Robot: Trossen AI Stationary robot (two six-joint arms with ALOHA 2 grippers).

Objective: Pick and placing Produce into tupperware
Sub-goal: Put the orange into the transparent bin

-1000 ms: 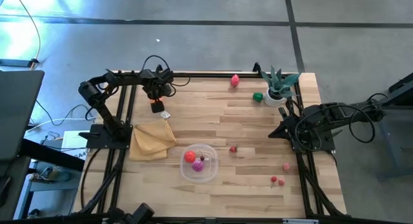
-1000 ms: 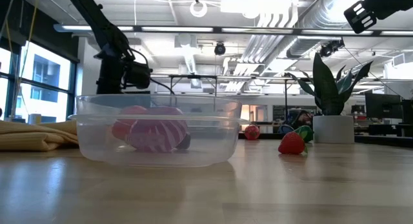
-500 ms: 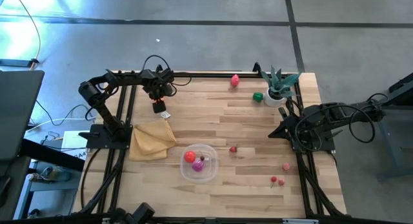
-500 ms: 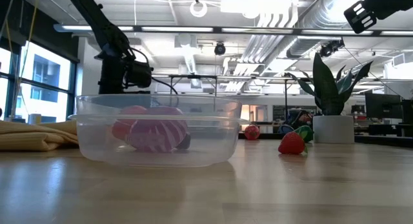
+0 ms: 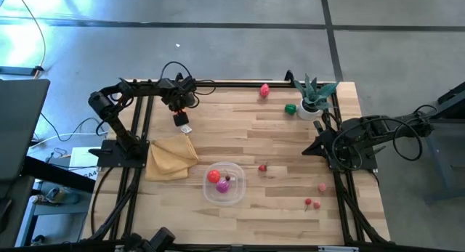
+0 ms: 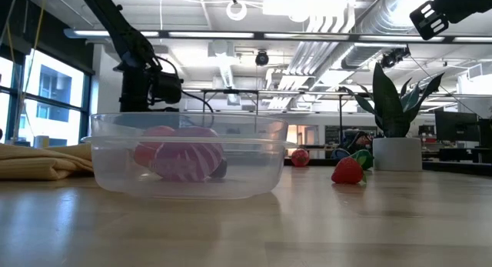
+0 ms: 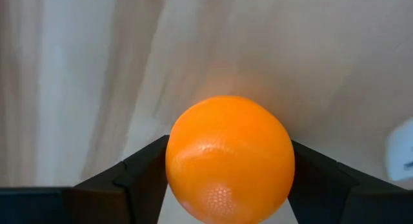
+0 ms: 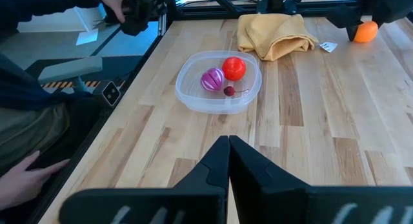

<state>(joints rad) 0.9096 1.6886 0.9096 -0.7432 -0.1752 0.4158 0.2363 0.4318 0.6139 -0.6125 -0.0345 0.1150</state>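
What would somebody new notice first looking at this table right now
Most striking is the orange ball clamped between the left gripper fingers near the table's far left edge. Next, the clear tupperware near the front middle, already holding a red fruit and a magenta one, with the yellow cloth beside it. The right gripper waits shut at the right side, and more small produce lies scattered around it.

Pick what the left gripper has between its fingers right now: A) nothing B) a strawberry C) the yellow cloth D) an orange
D: in the left wrist view the orange sits squarely between the left gripper's two dark fingers, and the right wrist view shows the same orange at that gripper near the table's far left edge.
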